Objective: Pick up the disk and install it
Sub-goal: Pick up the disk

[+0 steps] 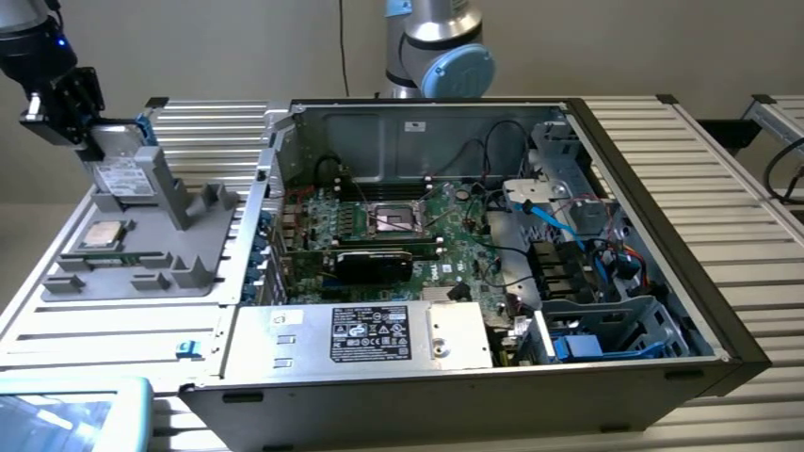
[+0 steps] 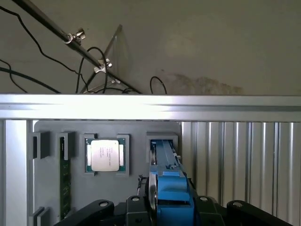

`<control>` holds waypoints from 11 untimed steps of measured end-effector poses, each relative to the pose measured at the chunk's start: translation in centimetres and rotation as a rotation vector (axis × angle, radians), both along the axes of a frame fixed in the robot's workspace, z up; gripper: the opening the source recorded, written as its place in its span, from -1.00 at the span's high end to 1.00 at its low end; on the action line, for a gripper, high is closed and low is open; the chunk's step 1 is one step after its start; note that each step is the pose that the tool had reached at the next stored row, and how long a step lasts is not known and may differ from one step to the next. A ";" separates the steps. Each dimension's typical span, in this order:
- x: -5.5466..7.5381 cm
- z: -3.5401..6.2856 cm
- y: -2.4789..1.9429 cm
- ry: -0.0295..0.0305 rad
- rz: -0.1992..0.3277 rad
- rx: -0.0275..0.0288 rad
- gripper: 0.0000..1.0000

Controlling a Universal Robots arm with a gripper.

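While the robot arm is reaching over the far corner of the table at the exterior view's left, its black gripper [image 1: 90, 141] [image 2: 171, 209] is squeezing the top end of the disk [image 1: 126, 174] [image 2: 164, 153]. Its fingers are pressing tight on the bright blue bracket [image 1: 141, 122] [image 2: 171, 188] that is running round the silver drive. The disk is standing up on its edge with its white label facing the near side. Its bottom end is sitting down by the tall post of the gray tray [image 1: 126, 278] [image 2: 136, 155]. I cannot tell if the bottom is touching the tray or hanging just above it.

On the near side of the disk, the little square processor chip [image 1: 101, 235] [image 2: 104, 155] is lying flat in its own pocket of the same tray. A thin green board [image 2: 65, 181] is sitting in a slot beside the chip.

At the exterior view's right of the tray, well apart from the disk, the big open computer case [image 1: 440, 405] is lying on its side on the ribbed metal table [image 1: 703, 160]. Inside it the green motherboard [image 1: 415, 235] is showing, and the silver power box with a black label [image 1: 377, 334] is sitting at the near side. The arm's gray and blue base [image 1: 434, 52] is standing behind the far wall of the case.
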State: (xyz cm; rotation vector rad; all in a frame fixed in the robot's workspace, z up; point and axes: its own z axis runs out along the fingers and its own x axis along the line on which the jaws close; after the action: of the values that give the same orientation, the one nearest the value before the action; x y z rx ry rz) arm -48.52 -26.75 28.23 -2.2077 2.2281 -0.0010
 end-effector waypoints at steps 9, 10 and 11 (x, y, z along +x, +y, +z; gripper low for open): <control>0.0 -0.11 0.00 -0.0003 -0.006 0.0000 0.08; 0.0 -0.13 0.00 -0.0003 -0.008 0.0000 0.08; 0.0 -0.14 0.00 -0.0003 -0.011 0.0000 0.08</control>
State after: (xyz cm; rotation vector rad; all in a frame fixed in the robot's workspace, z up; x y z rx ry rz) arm -48.55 -26.75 28.09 -2.1948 2.2405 -0.0014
